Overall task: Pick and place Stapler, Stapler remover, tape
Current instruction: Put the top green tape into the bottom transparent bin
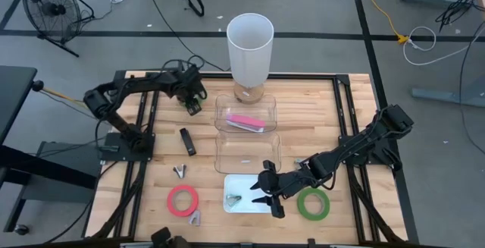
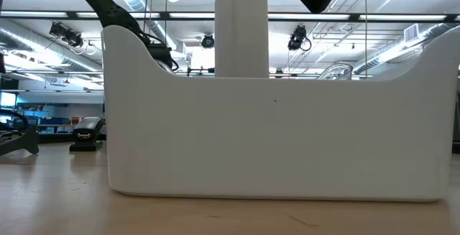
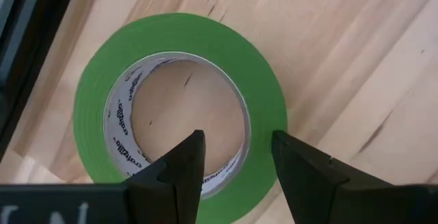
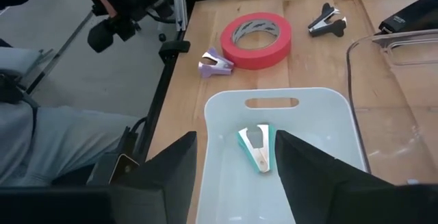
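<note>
A pink stapler (image 1: 248,123) lies in the far clear container (image 1: 227,105). A teal stapler remover (image 4: 258,146) lies in the white tray (image 4: 226,104) near the table's front edge. My right gripper (image 1: 270,199) is open just above that tray, and the remover shows between its fingers (image 4: 236,155). My left gripper (image 1: 194,102) is open at the far left, pointing down over a green tape roll (image 3: 171,39) that lies flat on the wood. One finger stands over the roll's hole and one outside its wall (image 3: 263,138). My left arm hides that roll in the high view.
A second green tape roll (image 1: 313,203) lies right of the tray and a red roll (image 1: 183,199) left of it. A purple remover (image 1: 195,218), a dark remover (image 1: 180,171) and a black stapler (image 1: 187,140) lie at the left. A tall white cylinder (image 1: 250,47) stands at the far edge.
</note>
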Robot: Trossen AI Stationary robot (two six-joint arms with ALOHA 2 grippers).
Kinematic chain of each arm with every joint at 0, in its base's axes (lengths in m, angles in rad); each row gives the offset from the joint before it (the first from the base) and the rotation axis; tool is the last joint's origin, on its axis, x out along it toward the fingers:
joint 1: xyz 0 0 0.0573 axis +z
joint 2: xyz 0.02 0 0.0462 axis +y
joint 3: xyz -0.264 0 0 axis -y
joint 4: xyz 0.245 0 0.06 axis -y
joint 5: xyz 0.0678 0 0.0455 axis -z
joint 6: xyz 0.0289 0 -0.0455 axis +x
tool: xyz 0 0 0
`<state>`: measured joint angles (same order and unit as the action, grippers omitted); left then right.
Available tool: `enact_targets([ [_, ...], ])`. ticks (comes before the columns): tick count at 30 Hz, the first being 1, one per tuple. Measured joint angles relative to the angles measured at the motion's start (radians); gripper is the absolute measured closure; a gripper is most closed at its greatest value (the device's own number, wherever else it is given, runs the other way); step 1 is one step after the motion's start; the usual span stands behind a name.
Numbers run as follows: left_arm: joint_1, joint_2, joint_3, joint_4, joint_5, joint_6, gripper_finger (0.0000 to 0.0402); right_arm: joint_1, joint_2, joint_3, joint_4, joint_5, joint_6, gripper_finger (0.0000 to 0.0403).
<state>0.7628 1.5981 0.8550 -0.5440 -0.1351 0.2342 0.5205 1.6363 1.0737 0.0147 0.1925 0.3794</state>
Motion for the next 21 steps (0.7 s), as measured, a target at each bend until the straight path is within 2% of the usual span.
enact_targets([
  [6,0.000,0.014,0.037,-0.027,0.000,0.005,0.0216,0.000,0.000,0.000,-0.001,0.001,-0.001,0.0207],
  [15,-0.001,0.016,0.070,-0.083,0.026,-0.027,0.0154,0.000,0.000,0.000,-0.002,0.002,-0.004,0.0207],
  [21,-0.004,0.038,0.055,-0.072,0.072,-0.084,0.0150,0.000,0.000,0.000,-0.002,0.002,-0.004,0.0207],
])
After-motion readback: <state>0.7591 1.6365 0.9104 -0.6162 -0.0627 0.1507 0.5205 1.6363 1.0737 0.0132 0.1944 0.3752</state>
